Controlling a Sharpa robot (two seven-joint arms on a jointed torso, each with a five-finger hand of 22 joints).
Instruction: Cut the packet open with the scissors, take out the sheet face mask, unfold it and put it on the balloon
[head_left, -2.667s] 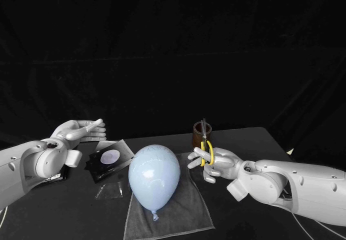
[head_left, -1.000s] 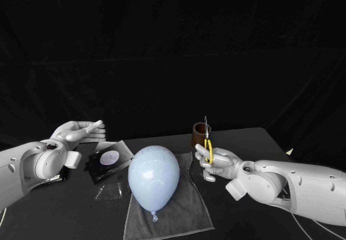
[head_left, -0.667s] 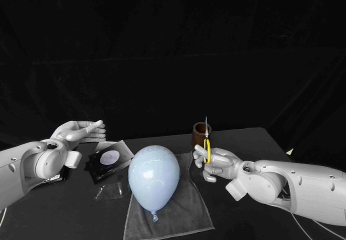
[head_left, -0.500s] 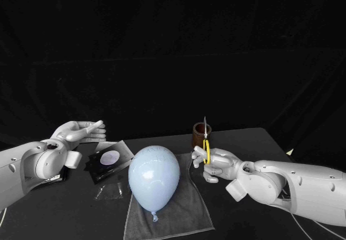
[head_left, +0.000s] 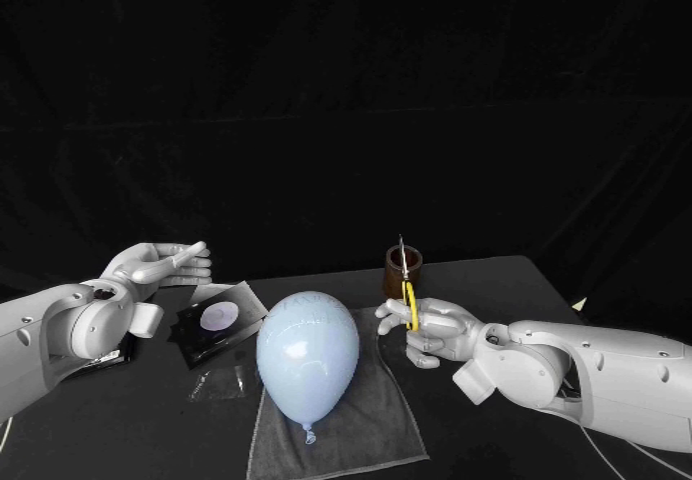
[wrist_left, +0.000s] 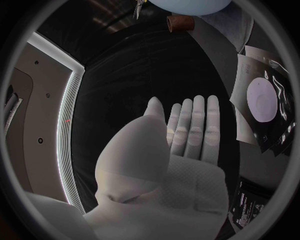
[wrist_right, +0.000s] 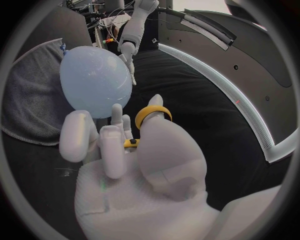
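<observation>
**Left hand** (head_left: 162, 263): raised above the table's left side, same place as 2.7 s ago. The fingers (wrist_left: 195, 125) lie straight and side by side with the thumb apart, and it holds nothing.

**Packet** (head_left: 216, 318): unmoved. It lies flat on the black table (head_left: 490, 275), between the left hand and the balloon and just beside the balloon. It is dark and glossy with a pale round patch at its centre and a pale border along one edge. Whether it has been cut cannot be told.

**Clear plastic scrap** (head_left: 219, 382): lies near the packet, at the cloth's left edge.

**Balloon** (head_left: 307, 352): unmoved. It is pale blue and lies on a grey cloth (head_left: 382, 420) with its knot toward the robot.

**Scissors** (head_left: 410, 295): yellow-handled, blades pointing up, tip now leaning slightly further left than 0.5 s ago. They cross a brown cylinder (head_left: 398, 272); whether the blades stand inside it cannot be told.

**Right hand** (head_left: 433, 328): right of the balloon, shifted slightly since 2.7 s ago. Its thumb and fingers are through the yellow handle loops, gripping the scissors.
</observation>
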